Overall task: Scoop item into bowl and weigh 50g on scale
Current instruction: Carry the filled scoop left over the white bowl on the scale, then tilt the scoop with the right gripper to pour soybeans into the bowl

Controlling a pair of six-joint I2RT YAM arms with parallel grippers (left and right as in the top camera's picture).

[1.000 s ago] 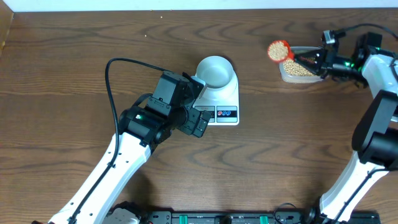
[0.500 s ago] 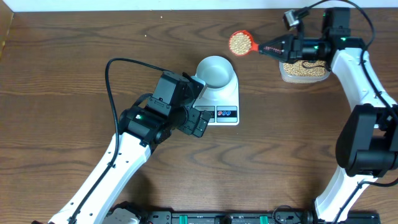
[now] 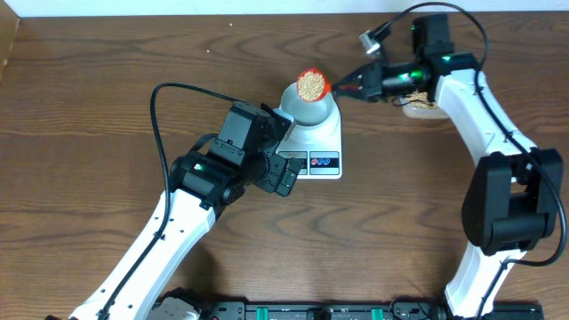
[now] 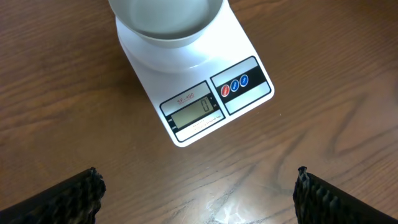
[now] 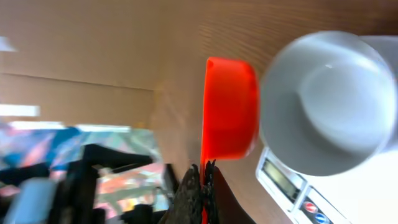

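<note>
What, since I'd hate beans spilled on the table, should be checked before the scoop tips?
1. Scoop loaded with beans: ok.
2. Right gripper shut on the scoop's handle: ok.
3. Scoop over the bowl: cannot tell; overhead it overlaps the far rim, but the right wrist view shows it beside the rim.
4. Bowl empty and sitting on the scale: ok.
5. Display reads zero: ok.
6. Left gripper open, off the scale: ok.
</note>
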